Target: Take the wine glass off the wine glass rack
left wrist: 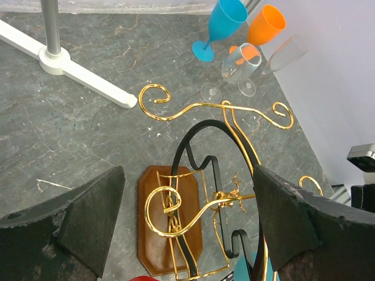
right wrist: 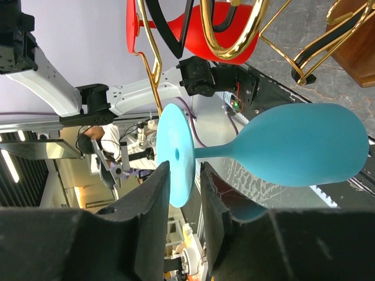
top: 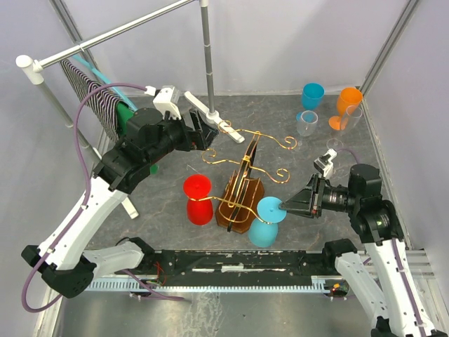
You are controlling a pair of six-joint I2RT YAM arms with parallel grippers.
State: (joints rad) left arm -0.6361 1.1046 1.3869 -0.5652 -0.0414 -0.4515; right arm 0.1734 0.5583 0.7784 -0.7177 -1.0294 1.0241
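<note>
Grey table (top: 280, 116), wine glass (top: 266, 223) bowl-down, vertical.

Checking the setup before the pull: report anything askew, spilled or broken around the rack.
Nothing stands out. The red glass and turquoise glass hang bowl-down on the wine glass rack, as they should; the spare glasses at the far right stand upright. No spill or breakage shows.

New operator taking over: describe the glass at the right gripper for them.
Find the central gold wine glass rack. Two glasses hang from its near side. Yours is the light blue wine glass, its foot between the right gripper's fingers; its neighbour is a red glass.
</note>
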